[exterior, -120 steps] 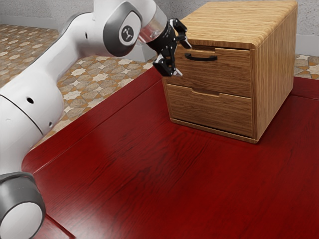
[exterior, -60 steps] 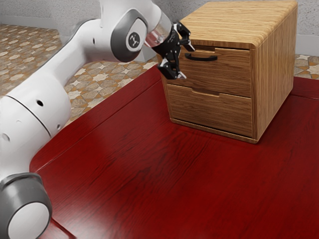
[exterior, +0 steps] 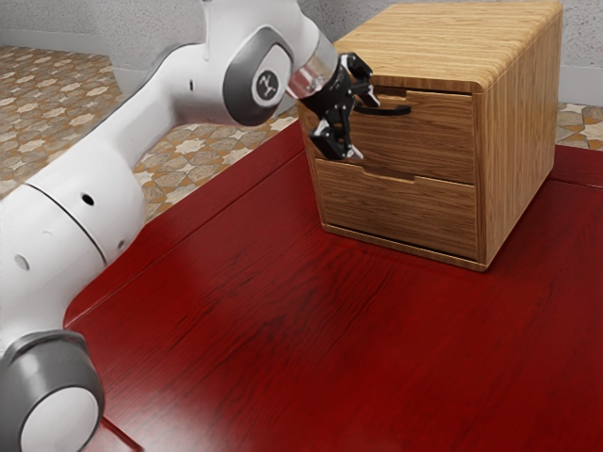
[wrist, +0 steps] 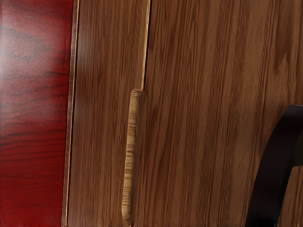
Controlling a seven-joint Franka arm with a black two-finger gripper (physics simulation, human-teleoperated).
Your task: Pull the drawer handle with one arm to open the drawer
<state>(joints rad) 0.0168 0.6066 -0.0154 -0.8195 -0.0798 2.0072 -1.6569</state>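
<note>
A wooden cabinet (exterior: 509, 141) with two drawers stands at the back of the red table (exterior: 311, 339). The top drawer (exterior: 429, 141) sits flush with the cabinet front and carries a black bar handle (exterior: 386, 110). My gripper (exterior: 350, 118) is open at the end of that handle nearer the exterior view's left. One finger is above the bar and the other below it, close to the drawer front. In the wrist view the black handle (wrist: 277, 175) curves in beside the hand. The same view has the bottom drawer's wooden lip (wrist: 129, 156) and the seam between the drawers.
The bottom drawer (exterior: 405, 202) lies shut under the gripper. Patterned floor tiles (exterior: 179, 151) show beyond the table's far edge. A strip of red table (wrist: 33, 118) appears beside the cabinet front in the wrist view.
My arm has reached toward the exterior view's right. The gripper went from just off the cabinet's corner to the handle's near end, still open. The drawer has not moved.
</note>
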